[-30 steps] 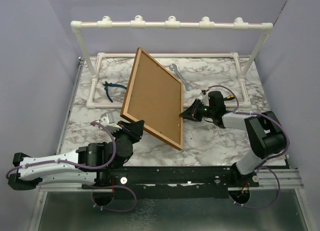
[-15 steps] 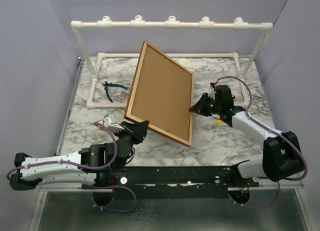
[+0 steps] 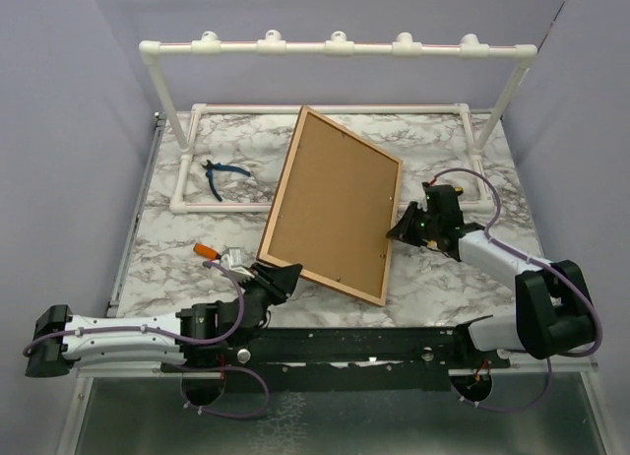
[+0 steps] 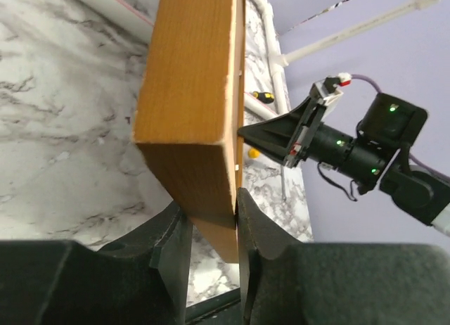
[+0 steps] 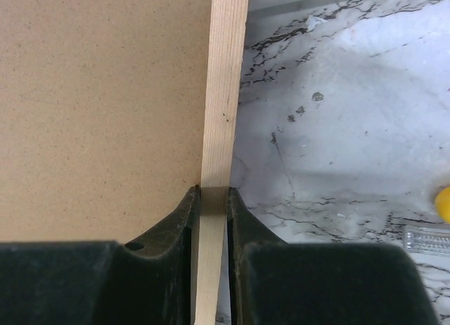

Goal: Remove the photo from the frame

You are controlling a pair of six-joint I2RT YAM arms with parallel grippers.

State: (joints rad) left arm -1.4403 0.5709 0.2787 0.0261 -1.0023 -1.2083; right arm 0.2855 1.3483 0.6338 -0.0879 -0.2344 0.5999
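The frame [image 3: 335, 204] has a narrow orange-brown wooden border and shows its plain brown fibreboard back upward, held tilted over the middle of the table. My left gripper [image 3: 279, 275] is shut on the frame's near left corner; in the left wrist view the wooden edge [image 4: 197, 100] sits between the fingers. My right gripper [image 3: 399, 227] is shut on the frame's right border, and the right wrist view shows the pale wood strip [image 5: 223, 93] pinched beside the backing board [image 5: 98, 107]. The photo is hidden.
A white pipe rack [image 3: 335, 49] stands along the back with its base rails on the marble table [image 3: 187, 243]. Blue-handled pliers [image 3: 221, 174] lie at the left inside the rack. A yellow object [image 5: 443, 202] lies near my right gripper.
Both arms have carried the frame to the right and nearer. The frame has leaned flatter, covering the wrench seen earlier. My left arm has stretched lower along the front edge.
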